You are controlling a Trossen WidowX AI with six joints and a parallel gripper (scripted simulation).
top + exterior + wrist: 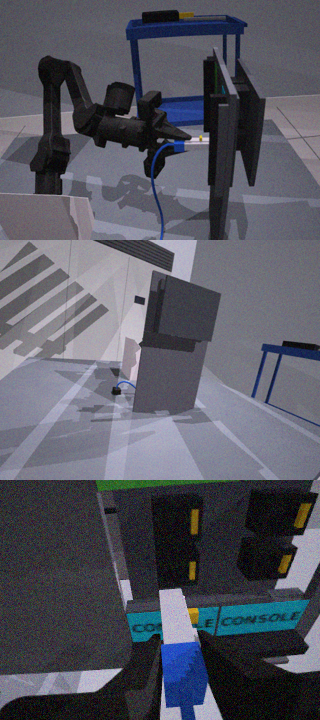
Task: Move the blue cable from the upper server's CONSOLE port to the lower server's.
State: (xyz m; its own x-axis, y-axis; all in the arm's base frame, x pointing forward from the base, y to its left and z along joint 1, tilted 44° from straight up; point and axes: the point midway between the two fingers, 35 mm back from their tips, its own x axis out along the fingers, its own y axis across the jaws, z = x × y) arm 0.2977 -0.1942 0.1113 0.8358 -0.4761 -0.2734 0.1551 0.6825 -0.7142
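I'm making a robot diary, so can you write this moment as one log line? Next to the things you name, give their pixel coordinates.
gripper (190, 144) (178, 638) shut on plug (196, 142) (175, 615) | blue cable (154, 180) (125, 381) (188, 713) trailing | plug not released

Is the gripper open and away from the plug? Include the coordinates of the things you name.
No, the gripper (178, 638)'s fingers close on the plug (172, 615) at its blue end.

Cable (155, 182) (125, 382) (187, 712): blue, thin, arcs up to the plug & hangs down in top view; other part curves to a black block. Plug (196, 142) (177, 625): white body, blue rear, yellow tab (200, 138) (193, 615) on its side in wrist view; approx. horizontal, rear gripped, front end pointing at the servers, in front of L CONSOLE label in wrist view. Seating: can't tell.
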